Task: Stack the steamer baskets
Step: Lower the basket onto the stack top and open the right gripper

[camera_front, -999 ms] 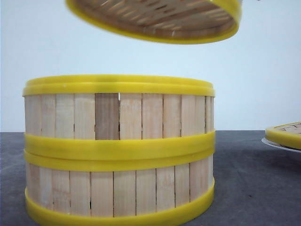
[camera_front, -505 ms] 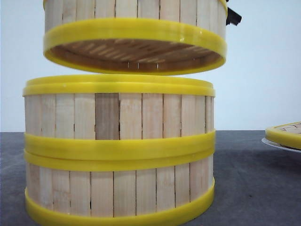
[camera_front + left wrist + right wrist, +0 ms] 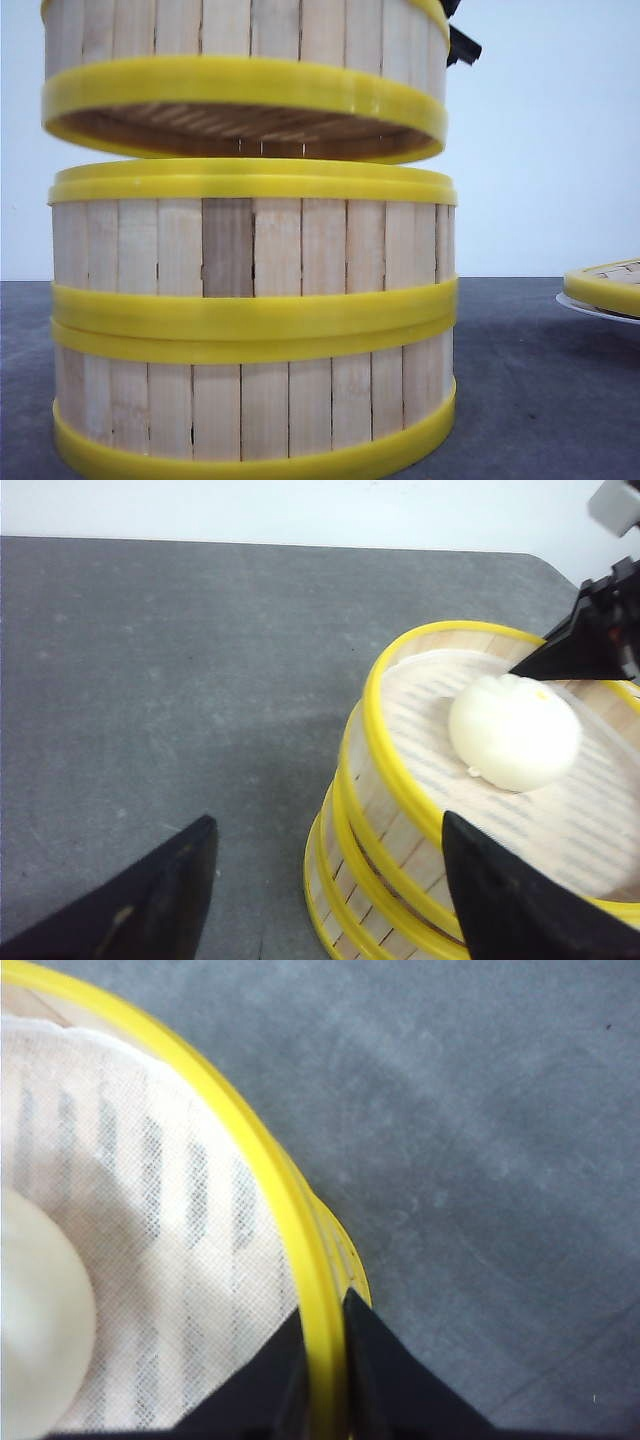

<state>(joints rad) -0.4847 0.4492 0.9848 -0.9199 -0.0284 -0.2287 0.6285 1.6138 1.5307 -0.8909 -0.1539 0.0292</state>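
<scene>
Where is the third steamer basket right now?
In the front view the third steamer basket hangs just above the two stacked baskets, not yet touching. The right gripper pinches its rim, and a white bun sits inside.

A narrow gap separates the raised basket (image 3: 245,60) from the two-basket stack (image 3: 253,320); the plate (image 3: 600,306) stands well apart.

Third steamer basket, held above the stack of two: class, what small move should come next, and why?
Probably lower it straight down. The right gripper pinches the rim of the third basket, which hangs just above the two-basket stack, roughly aligned, with a gap between them.
</scene>
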